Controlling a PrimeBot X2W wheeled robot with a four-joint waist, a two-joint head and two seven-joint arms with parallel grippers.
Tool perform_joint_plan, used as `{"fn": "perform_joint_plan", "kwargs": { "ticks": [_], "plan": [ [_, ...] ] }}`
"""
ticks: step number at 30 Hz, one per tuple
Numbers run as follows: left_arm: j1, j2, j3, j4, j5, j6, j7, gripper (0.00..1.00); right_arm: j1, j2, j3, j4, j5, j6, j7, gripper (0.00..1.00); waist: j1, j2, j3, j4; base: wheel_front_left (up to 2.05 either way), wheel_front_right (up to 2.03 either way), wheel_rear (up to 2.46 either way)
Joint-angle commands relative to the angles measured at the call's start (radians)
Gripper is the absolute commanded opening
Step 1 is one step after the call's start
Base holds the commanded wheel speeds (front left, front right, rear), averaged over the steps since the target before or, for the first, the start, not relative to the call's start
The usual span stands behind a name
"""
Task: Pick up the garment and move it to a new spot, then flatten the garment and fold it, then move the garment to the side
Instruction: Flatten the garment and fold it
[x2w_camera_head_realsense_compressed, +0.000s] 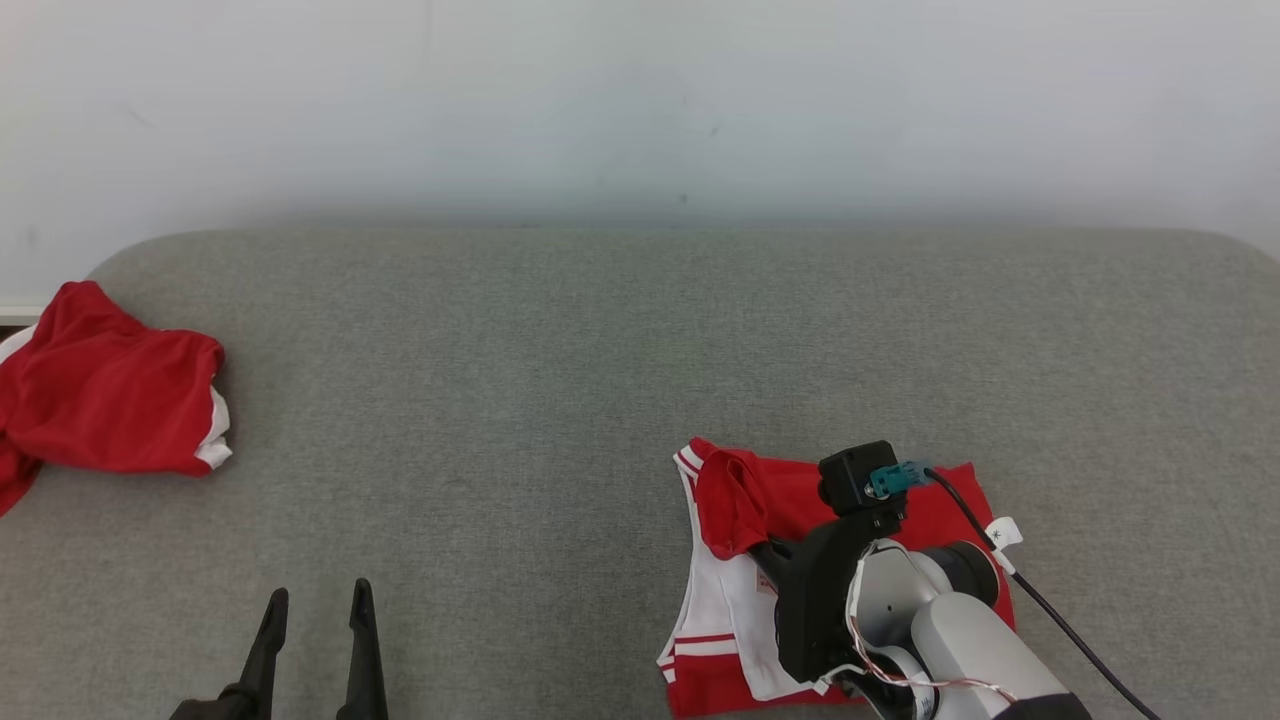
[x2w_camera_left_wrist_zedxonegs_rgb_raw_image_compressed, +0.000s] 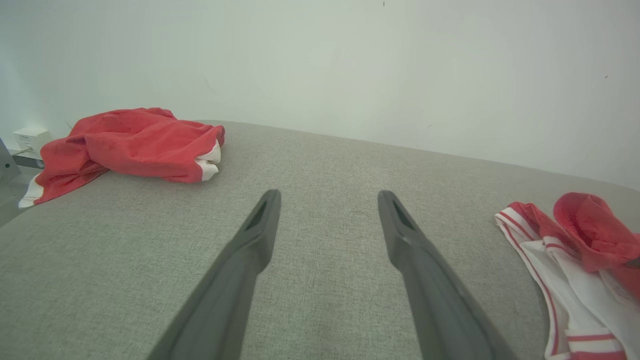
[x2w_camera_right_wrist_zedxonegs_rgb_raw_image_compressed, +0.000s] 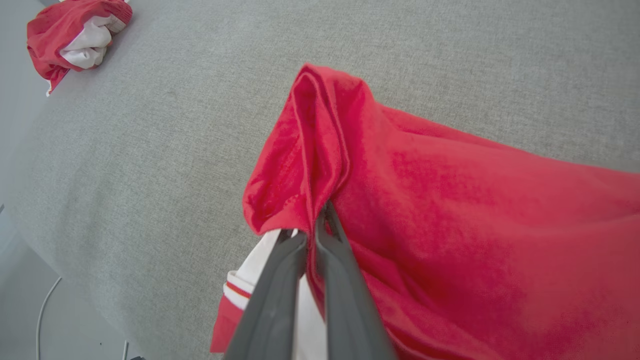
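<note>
Red-and-white fabric garment (x2w_camera_head_realsense_compressed: 790, 495), your five o'clock: right gripper (x2w_camera_right_wrist_zedxonegs_rgb_raw_image_compressed: 312, 227) pinches its raised flap (x2w_camera_right_wrist_zedxonegs_rgb_raw_image_compressed: 310, 150), apparently to fold; left gripper (x2w_camera_head_realsense_compressed: 320, 592) spread, idle.

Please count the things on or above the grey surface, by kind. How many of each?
Garments: 2 (crumpled garment at the left, held garment at the right)
End effectors: 2 (left end effector open, right end effector shut)
Total: 4
</note>
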Motion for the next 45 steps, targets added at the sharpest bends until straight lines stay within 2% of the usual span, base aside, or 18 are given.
{"fn": "perform_joint_plan", "kwargs": {
  "ticks": [1,5,6,7,8,13,17,20,25,30,34,37,45],
  "plan": [
    [-0.002,0.000,0.001,0.004,-0.007,0.004,0.000,1.00,-0.022,0.000,0.015,0.022,0.024,-0.002,-0.019,0.00,0.0001,0.0000,0.001,0.013,0.00,0.00,0.00],
    [-0.005,0.000,-0.005,0.011,-0.006,-0.002,0.000,1.00,-0.066,0.001,0.050,0.108,0.054,-0.002,-0.063,0.00,0.0001,0.0000,0.003,0.033,0.00,0.00,0.00],
    [-0.006,0.000,-0.007,0.013,-0.006,-0.003,0.000,1.00,-0.076,0.001,0.057,0.127,0.057,-0.002,-0.076,0.16,0.0001,0.0000,0.003,0.037,0.00,0.00,0.00],
    [-0.008,0.000,-0.009,0.015,-0.006,-0.004,0.000,1.00,-0.085,0.001,0.063,0.146,0.062,-0.002,-0.089,0.48,0.0001,0.0000,0.003,0.042,0.00,0.00,0.00],
    [-0.009,0.000,-0.009,0.016,-0.007,-0.005,0.000,1.00,-0.092,0.001,0.067,0.156,0.077,-0.002,-0.105,1.00,0.0001,0.0000,0.003,0.046,0.00,0.00,0.00],
    [-0.009,0.000,0.001,0.015,-0.010,-0.001,0.000,1.00,-0.132,0.000,0.081,0.184,0.137,-0.002,-0.182,1.00,0.0001,0.0000,0.006,0.044,0.00,0.00,0.00],
    [-0.001,0.000,0.013,0.014,-0.013,0.004,0.000,1.00,-0.158,0.000,0.044,0.192,0.157,-0.002,-0.273,1.00,0.0001,0.0000,0.002,0.030,0.00,0.00,0.00],
    [0.001,0.000,0.016,0.013,-0.015,0.006,0.000,1.00,-0.155,0.000,0.005,0.206,0.124,-0.002,-0.328,1.00,0.0001,0.0000,-0.004,0.017,0.00,0.00,0.00],
    [0.004,0.000,0.015,0.017,-0.016,0.004,0.000,1.00,-0.106,-0.014,-0.092,0.216,0.001,-0.002,-0.383,1.00,0.0001,0.0000,-0.022,-0.003,0.00,0.00,0.00],
    [0.017,0.000,0.023,0.026,-0.020,0.001,0.000,1.00,0.008,-0.058,-0.180,0.128,-0.114,-0.002,-0.481,1.00,0.0001,0.0000,-0.054,-0.028,0.00,0.00,0.00],
    [0.019,0.000,0.036,0.026,-0.027,0.001,0.000,1.00,0.101,-0.068,-0.217,0.048,-0.159,-0.002,-0.539,1.00,0.0001,0.0000,-0.073,-0.046,0.00,0.00,0.00],
    [0.015,0.000,0.043,0.023,-0.029,0.000,0.000,1.00,0.161,-0.078,-0.216,-0.023,-0.170,-0.002,-0.594,1.00,0.0001,0.0000,-0.083,-0.056,0.00,0.00,0.00],
    [0.020,0.000,0.056,0.018,-0.033,0.006,0.000,1.00,0.264,-0.113,-0.202,-0.109,-0.171,-0.002,-0.654,1.00,0.0001,0.0000,-0.098,-0.081,0.00,0.00,0.00]
  ]
}}
